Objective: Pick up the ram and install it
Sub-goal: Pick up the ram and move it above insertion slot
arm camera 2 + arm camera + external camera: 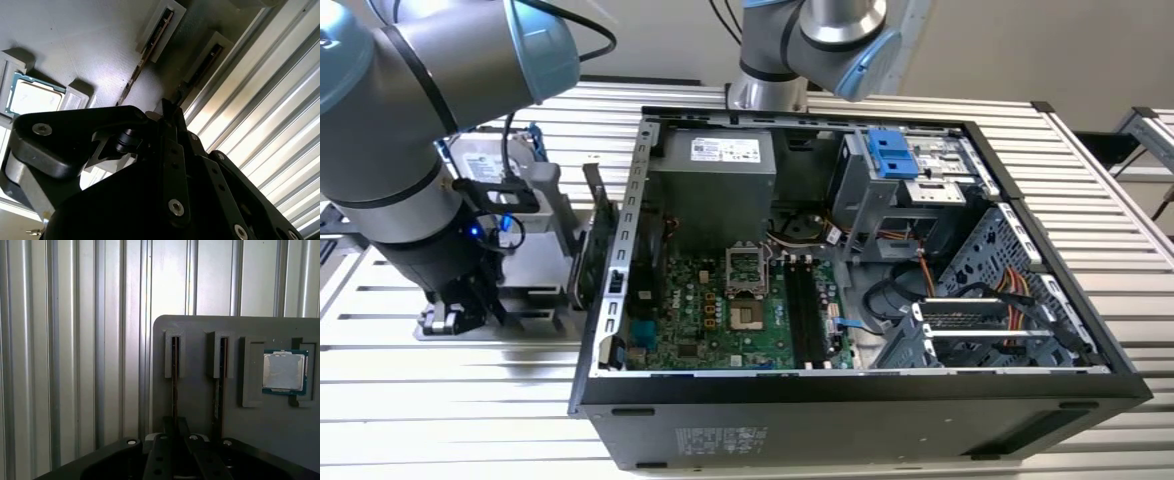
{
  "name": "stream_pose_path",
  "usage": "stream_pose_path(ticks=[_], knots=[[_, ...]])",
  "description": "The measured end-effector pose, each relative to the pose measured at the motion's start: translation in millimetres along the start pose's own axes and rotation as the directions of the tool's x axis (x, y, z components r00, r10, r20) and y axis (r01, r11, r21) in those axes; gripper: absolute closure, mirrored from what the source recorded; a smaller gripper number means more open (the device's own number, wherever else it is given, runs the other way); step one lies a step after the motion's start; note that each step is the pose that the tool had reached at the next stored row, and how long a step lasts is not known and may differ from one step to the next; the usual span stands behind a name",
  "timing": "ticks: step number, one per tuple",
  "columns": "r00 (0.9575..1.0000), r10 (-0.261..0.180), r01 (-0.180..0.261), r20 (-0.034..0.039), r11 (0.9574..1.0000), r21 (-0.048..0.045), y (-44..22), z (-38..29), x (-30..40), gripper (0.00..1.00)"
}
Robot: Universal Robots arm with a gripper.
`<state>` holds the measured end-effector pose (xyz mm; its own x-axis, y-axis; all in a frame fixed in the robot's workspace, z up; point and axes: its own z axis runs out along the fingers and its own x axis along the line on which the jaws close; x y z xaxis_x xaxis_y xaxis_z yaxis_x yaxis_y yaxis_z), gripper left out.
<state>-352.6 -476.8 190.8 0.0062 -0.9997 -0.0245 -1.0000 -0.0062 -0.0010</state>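
Observation:
Two rams stand on edge in slots of a grey holder [200,325]. In both wrist views my gripper [175,427] [170,112] sits over the ram [174,390] [192,75] in the slot nearest the holder's edge, with its dark fingers drawn together on the thin stick. The other ram [218,390] [145,55] stands free in the neighbouring slot. In the exterior view the gripper [454,315] is low over the holder [520,300], to the left of the open computer case [854,400]. The motherboard's long black memory slots [807,310] lie inside the case.
A processor chip [284,371] rests in a pocket of the holder beside the slots. A silver drive with blue rails [500,160] stands at the holder's back. A second arm's base [814,40] is behind the case. The ribbed metal table [75,365] surrounds everything.

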Motion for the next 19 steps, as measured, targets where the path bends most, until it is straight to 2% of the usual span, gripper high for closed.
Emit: stream_pose_path(ticks=[11,19], knots=[[1.0000,0.000,0.000,0.0003,1.0000,0.0003,0.0,0.1,0.0,1.00],[1.0000,0.000,0.000,0.0001,1.0000,0.0001,0.0,-6.0,-0.2,1.00]])
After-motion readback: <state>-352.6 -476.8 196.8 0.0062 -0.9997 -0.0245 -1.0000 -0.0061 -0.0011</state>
